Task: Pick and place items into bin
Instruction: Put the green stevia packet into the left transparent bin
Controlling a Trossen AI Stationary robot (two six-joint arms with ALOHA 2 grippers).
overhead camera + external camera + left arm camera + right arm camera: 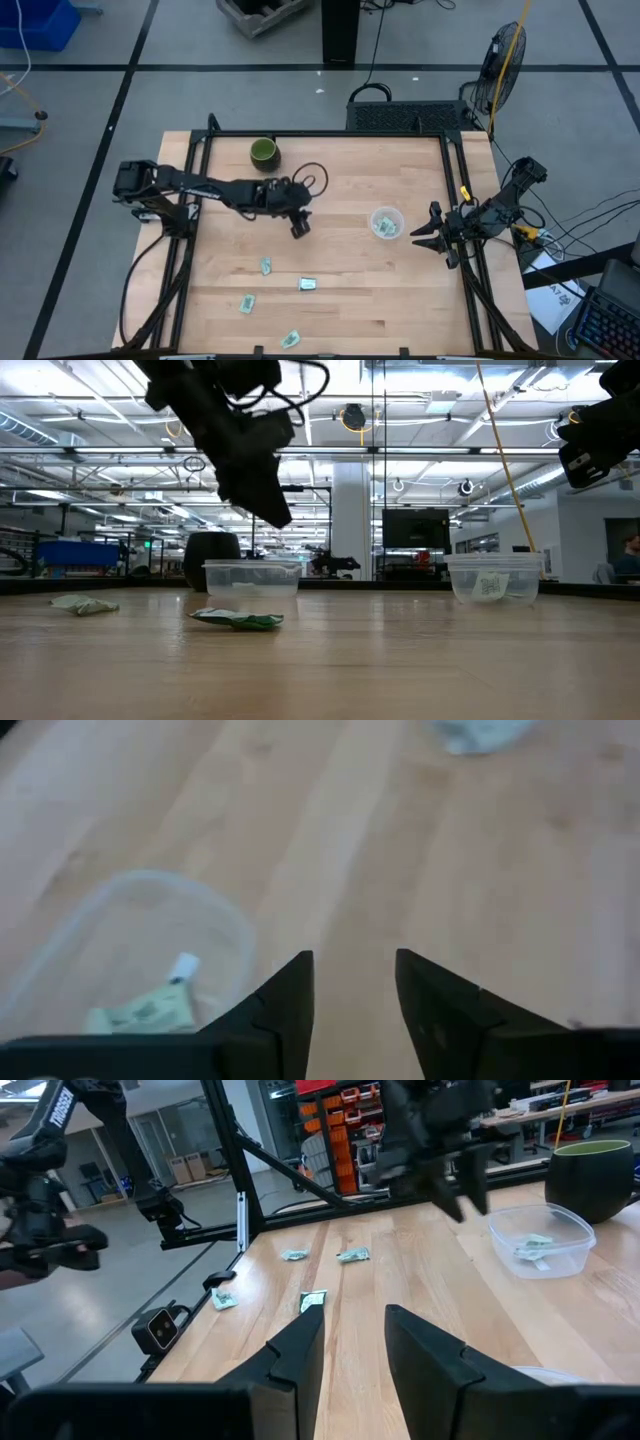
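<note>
Several pale green and white packets lie flat on the wooden table near its near edge, among them one point(266, 265), another point(308, 284) and a third point(247, 303); the low view shows two point(238, 619). One clear container point(385, 222) holds packets point(490, 586). A second clear container point(130, 960), beside the green bowl, holds a packet point(145, 1012). My left gripper point(300, 225) hangs open above the table by that second container point(252, 575), with nothing between its fingers point(352, 970). My right gripper point(425, 235) waits open at the table's right side point(352, 1320), next to the first container.
A dark green bowl point(263, 152) stands near the table's far edge, with a black cable loop point(312, 178) beside it. Black frame rails point(455, 180) run along the table's sides. Bare wood lies between the two containers and around the loose packets.
</note>
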